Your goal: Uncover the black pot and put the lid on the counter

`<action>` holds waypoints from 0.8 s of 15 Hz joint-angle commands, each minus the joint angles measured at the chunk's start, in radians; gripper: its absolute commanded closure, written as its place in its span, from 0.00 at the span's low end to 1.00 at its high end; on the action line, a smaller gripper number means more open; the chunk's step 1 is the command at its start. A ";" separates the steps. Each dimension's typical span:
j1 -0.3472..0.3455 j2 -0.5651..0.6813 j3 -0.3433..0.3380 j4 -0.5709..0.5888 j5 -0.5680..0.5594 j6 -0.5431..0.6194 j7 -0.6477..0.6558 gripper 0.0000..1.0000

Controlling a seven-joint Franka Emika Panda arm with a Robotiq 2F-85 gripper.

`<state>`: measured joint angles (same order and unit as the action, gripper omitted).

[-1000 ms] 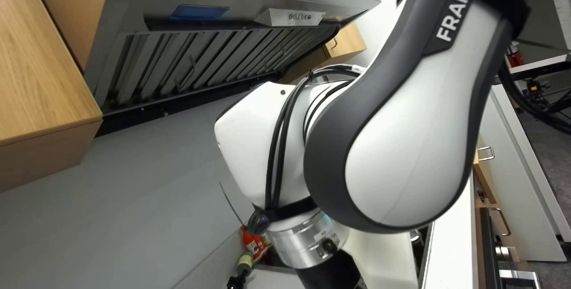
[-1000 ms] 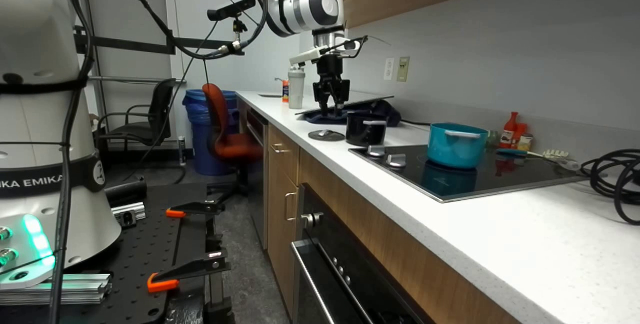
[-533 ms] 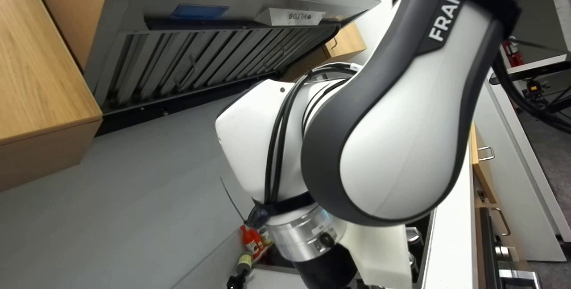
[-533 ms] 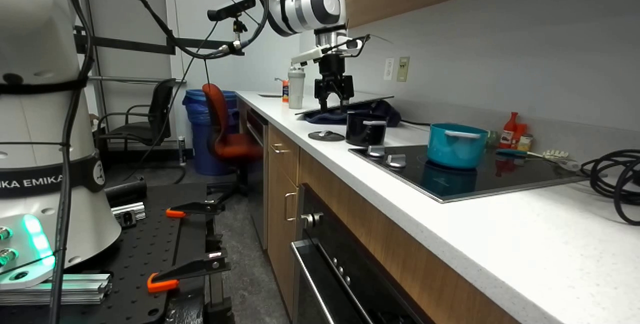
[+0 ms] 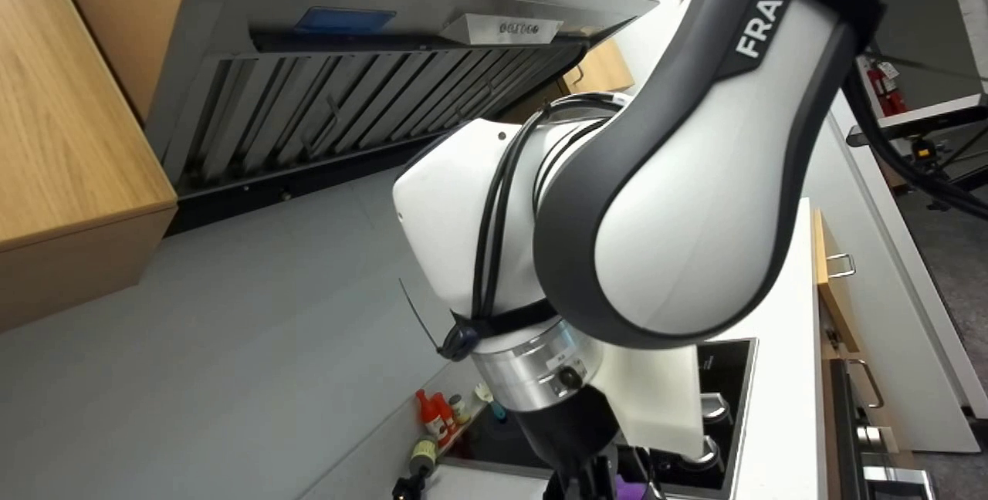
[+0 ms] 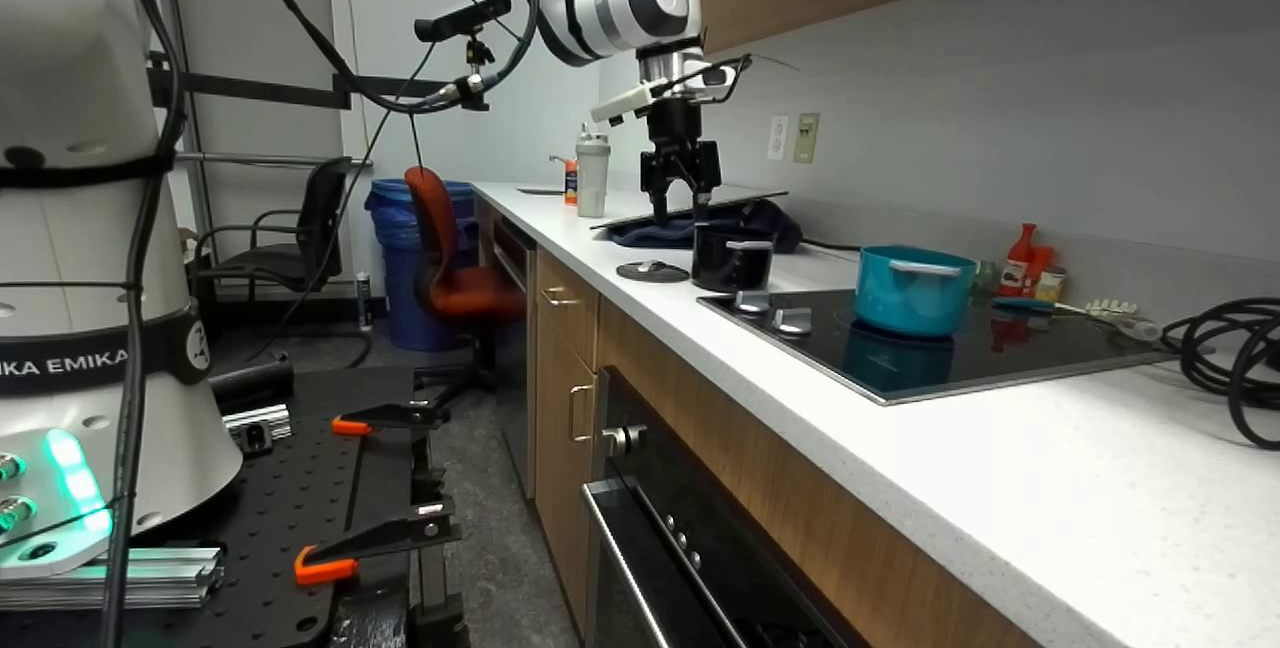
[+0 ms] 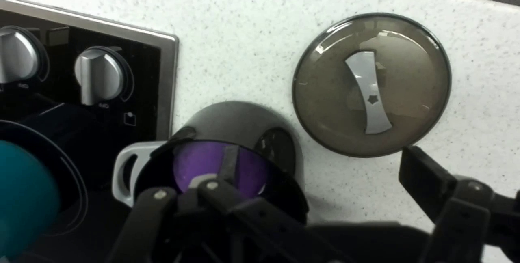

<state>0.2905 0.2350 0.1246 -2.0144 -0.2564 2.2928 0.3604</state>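
Observation:
The black pot (image 6: 732, 263) stands upright and uncovered on the white counter (image 6: 1050, 498), beside the cooktop. In the wrist view the pot (image 7: 239, 121) has a light grey handle, and something purple (image 7: 195, 157) lies inside it. The round smoky lid (image 7: 398, 80) with a grey handle lies flat on the counter (image 7: 227, 52) beside the pot; the lid also shows in an exterior view (image 6: 653, 271). My gripper (image 6: 681, 214) is open and empty above the counter near the pot. In the wrist view the gripper (image 7: 321, 163) has one finger over the pot's opening and the other beyond the lid's edge.
A teal pot (image 6: 910, 290) stands on the black cooktop (image 6: 1000, 348), with knobs at its edge. Behind the black pot lie a dark cloth (image 6: 770, 218) and a flat dark sheet. A grey bottle (image 6: 592, 178) stands farther back. A range hood (image 5: 386, 91) hangs overhead.
My gripper has risen a little and moved toward the black pot. Its fingers look farther apart than one second ago. The pot and lid have not moved.

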 commanded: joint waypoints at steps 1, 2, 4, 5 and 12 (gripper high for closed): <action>-0.009 -0.101 -0.015 -0.110 -0.049 0.055 0.062 0.00; -0.013 -0.125 -0.018 -0.139 -0.057 0.069 0.078 0.00; -0.025 -0.177 -0.022 -0.207 -0.069 0.102 0.116 0.00; -0.033 -0.205 -0.022 -0.246 -0.073 0.118 0.138 0.00; -0.121 -0.398 -0.009 -0.490 -0.129 0.222 0.308 0.00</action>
<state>0.2169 -0.0425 0.1017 -2.3760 -0.3270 2.4494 0.5739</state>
